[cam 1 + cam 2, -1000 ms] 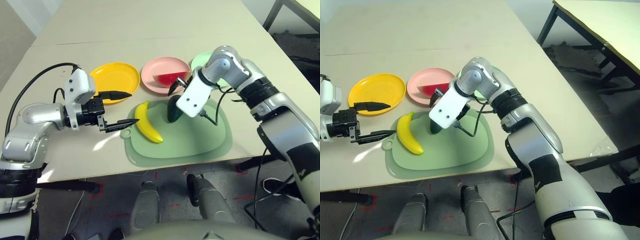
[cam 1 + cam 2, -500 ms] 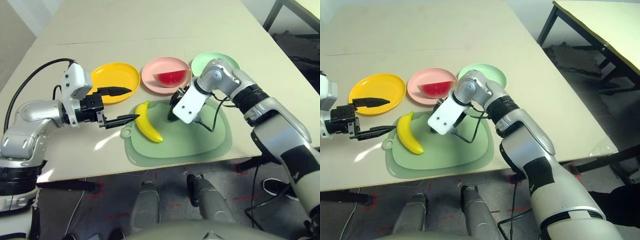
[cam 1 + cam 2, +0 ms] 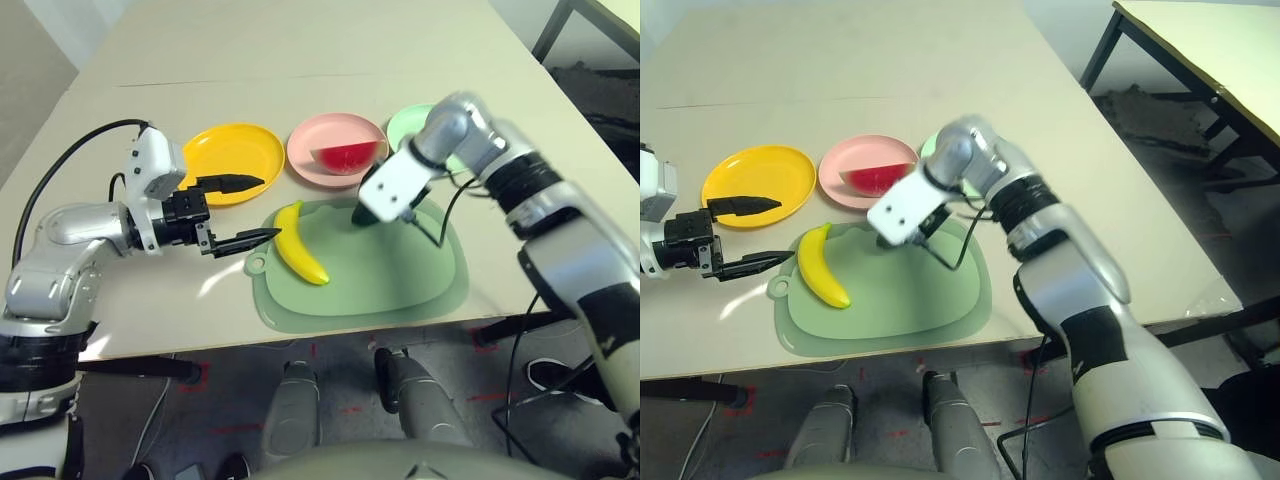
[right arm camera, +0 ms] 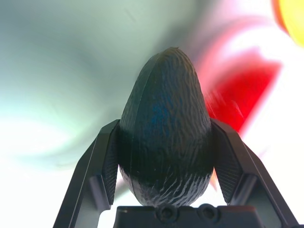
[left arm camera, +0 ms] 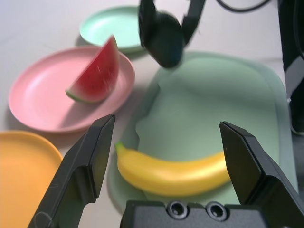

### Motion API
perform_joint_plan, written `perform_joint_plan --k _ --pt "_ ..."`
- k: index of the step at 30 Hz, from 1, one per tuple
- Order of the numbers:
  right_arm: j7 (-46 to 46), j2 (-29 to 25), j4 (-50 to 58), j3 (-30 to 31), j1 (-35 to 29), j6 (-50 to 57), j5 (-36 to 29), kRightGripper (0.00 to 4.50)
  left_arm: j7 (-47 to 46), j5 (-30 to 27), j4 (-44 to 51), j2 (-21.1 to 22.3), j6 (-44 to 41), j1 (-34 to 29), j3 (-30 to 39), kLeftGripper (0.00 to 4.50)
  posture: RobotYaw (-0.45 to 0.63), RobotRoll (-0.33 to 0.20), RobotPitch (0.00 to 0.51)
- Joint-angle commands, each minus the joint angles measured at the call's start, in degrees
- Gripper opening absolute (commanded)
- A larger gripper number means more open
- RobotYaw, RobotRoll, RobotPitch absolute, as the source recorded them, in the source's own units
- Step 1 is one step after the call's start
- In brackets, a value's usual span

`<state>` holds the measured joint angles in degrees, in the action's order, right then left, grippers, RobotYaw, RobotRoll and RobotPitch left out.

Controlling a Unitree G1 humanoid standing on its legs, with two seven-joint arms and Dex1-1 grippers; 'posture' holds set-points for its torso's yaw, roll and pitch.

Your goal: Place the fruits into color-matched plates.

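The light-green mat [image 3: 360, 275] lies at the near edge of the table [image 3: 330, 40], its ring tab [image 3: 254, 266] at the 9 o'clock end. The banana [image 3: 297, 257] rests on the mat's 9 o'clock portion, running from about 11 to 5 o'clock.

The left gripper [image 3: 243, 210] hovers just off the mat's 9 o'clock edge with its fingers spread wide and empty. In the left wrist view the banana lies between and beyond the two fingers [image 5: 85, 166], apart from both.

The right gripper [image 4: 164, 142] is over the mat's 1 o'clock portion, pinching the avocado [image 4: 165, 128] between both fingers. In the left wrist view the avocado [image 5: 164, 35] appears lifted clear of the mat, though the gap under it is not certain.

Beyond the mat, three plates stand in a row. The yellow plate [image 3: 232, 158] is at 11 o'clock of the mat. The pink plate [image 3: 325, 150] is at 12 o'clock, with the watermelon wedge [image 3: 347, 157] resting on it. The mint green plate [image 3: 403, 122] is at 1 o'clock, partly behind the right arm [image 3: 500, 170].
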<state>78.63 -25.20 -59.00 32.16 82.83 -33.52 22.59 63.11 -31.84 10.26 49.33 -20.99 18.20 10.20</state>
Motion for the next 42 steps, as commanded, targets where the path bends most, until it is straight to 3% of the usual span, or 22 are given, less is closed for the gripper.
perform_joint_plan --k 1,7,12,17,23,27,29,36,39,42 --pt "-8.89 -0.86 -7.85 1.65 1.34 1.87 5.88 3.03 -1.31 0.9 0.73 -1.37 -0.63 1.29 -2.0 4.5 0.05 0.0 0.197" --pt "-25.88 -0.5 -16.55 3.56 2.07 9.77 13.85 3.03 -1.99 1.14 0.11 -2.14 -1.01 2.86 -3.02 4.5 0.04 0.0 0.198" --pt "-32.33 1.51 -18.69 3.25 -0.15 14.02 15.83 3.03 -4.66 1.13 -0.05 -1.92 -3.24 3.64 -1.77 4.5 0.05 0.0 0.199" --pt "-33.28 2.63 -19.13 2.16 -1.36 15.35 15.73 3.03 -9.27 3.35 0.38 -0.23 -6.47 2.87 -1.07 4.5 0.07 0.0 0.201" --pt "-34.8 3.58 -19.22 1.5 -2.45 16.44 15.26 3.03 -15.67 4.37 2.59 -2.26 -11.0 4.0 -2.5 4.5 0.08 0.0 0.201" --pt "-35.34 3.24 -19.1 0.89 -2.21 16.68 14.95 4.42 -14.98 5.16 2.53 -2.17 -10.21 3.03 -3.15 4.5 0.07 0.0 0.199" --pt "-35.13 2.64 -18.97 0.66 -1.78 16.41 15.07 4.47 -14.19 5.06 2.53 -2.09 -9.84 2.69 -3.11 4.5 0.07 0.0 0.197" --pt "-24.7 -1.41 -16.06 -2.04 2.3 10.66 12.31 4.47 -11.87 8.09 -0.04 -0.55 -7.46 2.98 -3.89 4.5 0.06 0.0 0.196" --pt "-16.55 -2.4 -13.07 -5.63 3.76 8.78 7.11 4.47 -10.16 8.67 -0.55 0.2 -6.21 3.06 -3.85 4.5 0.06 0.0 0.198" --pt "-0.57 -1.99 -3.76 -13.54 0.45 16.01 -6.02 4.47 -6.49 10.42 -2.12 2.06 -1.6 3.33 -4.57 4.5 0.05 0.0 0.201"
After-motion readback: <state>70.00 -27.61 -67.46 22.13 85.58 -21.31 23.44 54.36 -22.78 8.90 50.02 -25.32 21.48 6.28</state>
